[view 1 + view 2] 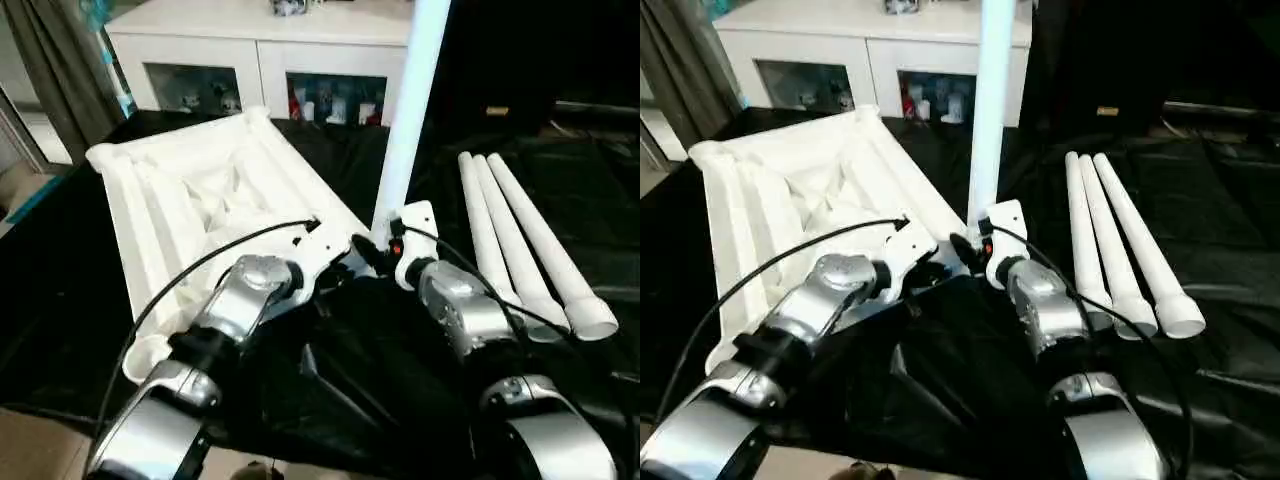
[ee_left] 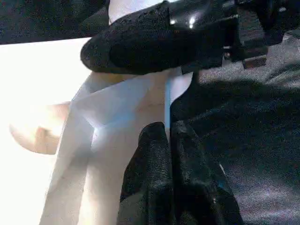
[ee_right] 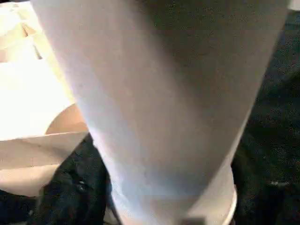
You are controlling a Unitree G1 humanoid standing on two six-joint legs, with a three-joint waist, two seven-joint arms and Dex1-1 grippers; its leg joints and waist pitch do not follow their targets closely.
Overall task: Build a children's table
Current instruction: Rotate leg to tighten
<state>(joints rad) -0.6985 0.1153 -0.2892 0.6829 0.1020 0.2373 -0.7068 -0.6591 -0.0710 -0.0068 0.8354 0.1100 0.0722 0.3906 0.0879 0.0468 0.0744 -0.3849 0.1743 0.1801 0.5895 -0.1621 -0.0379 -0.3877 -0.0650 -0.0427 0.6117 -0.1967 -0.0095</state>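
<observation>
Tabletop (image 1: 190, 190) lies upside down on the black cloth (image 1: 400, 340), ribbed underside up, on the left half of the work area, one corner pointing at the white cabinet (image 1: 255, 50) behind it. Round corner sockets are visible at the far corners.

One leg (image 1: 410, 110) stands upright at the tabletop's near right corner, its lower end down at the corner beside both grippers, its top running out of the head view. Whether it is seated in the socket cannot be told.

Right gripper (image 1: 385, 245) is at the base of that upright leg, with the leg close against the wrist camera. Its jaws stand fairly wide, but whether they are clamped on the leg or just around it cannot be told.

Left gripper (image 2: 168, 140) is closed, fingers (image 2: 150, 154) pressed together with the tabletop's thin rim between them, tips right at the tabletop's corner edge. A black finger of the other gripper crosses just beyond them in the left wrist view.

Three spare legs (image 1: 530, 250) lie side by side on the cloth to the right, touching each other, flared ends towards the robot, well apart from the tabletop.

Black cables arc over both silver forearms.
</observation>
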